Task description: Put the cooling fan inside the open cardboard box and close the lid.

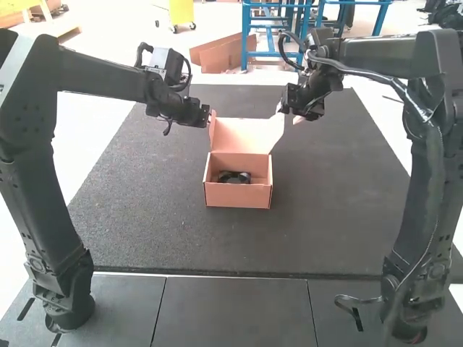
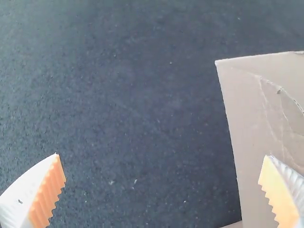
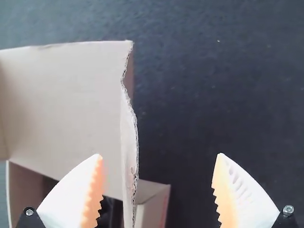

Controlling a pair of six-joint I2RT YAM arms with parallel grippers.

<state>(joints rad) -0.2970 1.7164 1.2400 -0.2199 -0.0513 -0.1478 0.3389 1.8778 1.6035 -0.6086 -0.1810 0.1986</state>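
Since the cooling fan (image 1: 234, 176) already lies on the floor of the cardboard box (image 1: 238, 191), the placing step is judged complete, and the step in hand is closing the lid (image 1: 242, 134). The box stands near the middle of the worktop (image 1: 137, 210), on its dark mat. Its lid is raised upright along the box wall that faces the worktop's far edge. The left gripper (image 1: 208, 118) is positioned at the lid's upper left corner. Its fingers (image 2: 46, 192) are spread wide. In the left wrist view, the lid lies just beside one pad and the other pad is over bare mat. The right gripper (image 1: 294, 114) is positioned at the lid's upper right corner, and its fingers (image 3: 83, 194) are about half open and closing. The lid's side edge (image 3: 129, 142) lies between them, close to one pad, and no clamping is visible. Neither gripper holds anything. Stationing one gripper at each upper corner is judged to allow an even fold of the lid forward and down over the opening, without twisting the panel on its hinge line. Caution: the box looks light and may slide on the mat if the two sides are loaded unequally.
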